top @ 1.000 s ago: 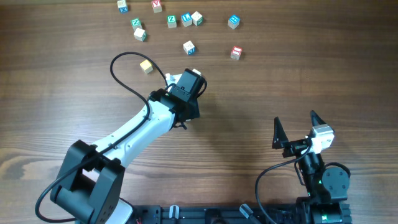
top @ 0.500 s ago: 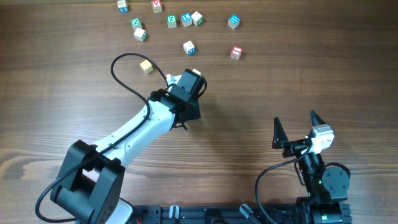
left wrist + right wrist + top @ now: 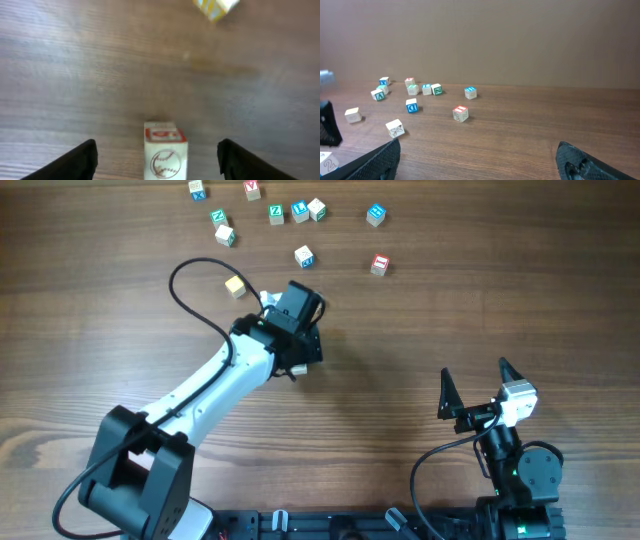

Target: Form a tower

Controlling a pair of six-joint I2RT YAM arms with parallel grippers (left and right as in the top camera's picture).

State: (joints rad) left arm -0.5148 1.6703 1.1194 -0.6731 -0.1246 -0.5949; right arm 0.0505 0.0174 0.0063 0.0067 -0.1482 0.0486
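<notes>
In the left wrist view the tower (image 3: 165,154) stands low in the middle. Only its top cube shows, pale with a red-printed top face and a ball drawing on its side. My left gripper (image 3: 156,151) is open around it, with bare wood between the cube and each black finger (image 3: 80,161). A yellow-faced cube (image 3: 215,7) lies beyond it at the top edge. From overhead the left gripper (image 3: 298,305) covers the tower, and the yellow cube (image 3: 235,285) lies just to its left. My right gripper (image 3: 477,385) (image 3: 477,150) is open and holds nothing.
Several loose letter cubes lie along the far side, among them a red one (image 3: 379,264) (image 3: 460,113), a blue one (image 3: 304,255) (image 3: 411,105) and a green one (image 3: 219,217). The left arm's black cable (image 3: 190,280) loops over the table.
Seen from overhead, the left gripper has shifted a little to the left and away, and its cable loop moved with it. The right arm has not moved.
</notes>
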